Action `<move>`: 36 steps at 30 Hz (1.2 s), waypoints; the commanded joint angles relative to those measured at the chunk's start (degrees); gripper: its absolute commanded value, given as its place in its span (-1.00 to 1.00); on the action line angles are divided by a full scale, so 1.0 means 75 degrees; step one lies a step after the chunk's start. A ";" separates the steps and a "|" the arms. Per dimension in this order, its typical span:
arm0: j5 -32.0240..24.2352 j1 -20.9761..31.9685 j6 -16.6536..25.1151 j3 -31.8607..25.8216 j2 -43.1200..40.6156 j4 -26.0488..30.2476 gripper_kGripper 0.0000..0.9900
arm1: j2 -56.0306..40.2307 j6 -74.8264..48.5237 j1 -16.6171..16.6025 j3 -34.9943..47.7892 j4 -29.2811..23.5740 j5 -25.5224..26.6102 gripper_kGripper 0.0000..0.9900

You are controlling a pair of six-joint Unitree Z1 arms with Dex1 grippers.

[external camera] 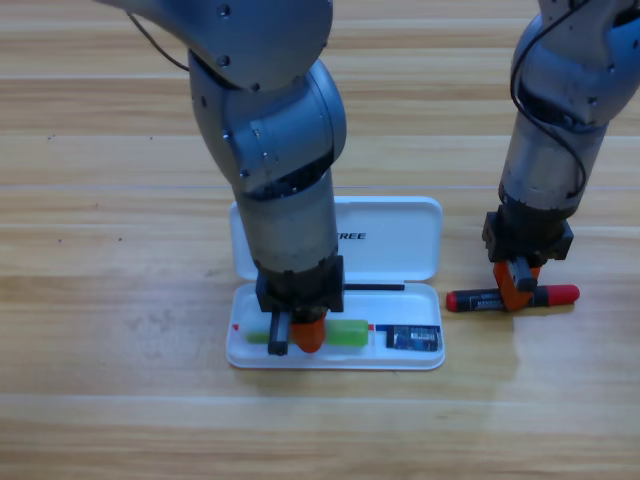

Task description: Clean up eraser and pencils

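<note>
Eraser (414, 339): already in the white case (400, 235), right end
Left pincer (297, 334): we see it in the case on the green pencil (345, 333); jaw state, cannot tell
Right pincer (518, 290): clamped on the red-and-black pencil (560, 296), lying on the counter (100, 300) beside the case
Advice: we lift level and lower it lengthwise into the tray

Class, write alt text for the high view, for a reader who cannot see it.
The left end effector is down on the green pencil inside the open white case, where the eraser already lies. Right of the case, the right end effector is down over the red-and-black pencil on the wooden table.
</note>
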 commanded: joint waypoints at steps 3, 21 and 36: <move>0.0088 -0.0158 -0.0063 -0.0079 0.0437 0.0065 -1.00 | -0.0975 0.0687 0.0002 0.0335 0.0655 0.0130 -1.00; 0.0334 -0.0158 -0.0169 0.0015 0.0308 0.0136 0.92 | -0.1397 0.1050 0.0365 0.0300 0.0878 0.0282 -1.00; 0.0205 0.0779 -0.0157 0.1046 -0.3056 0.0768 1.00 | 0.0431 0.1988 0.1971 -0.2806 0.1921 0.0306 -1.00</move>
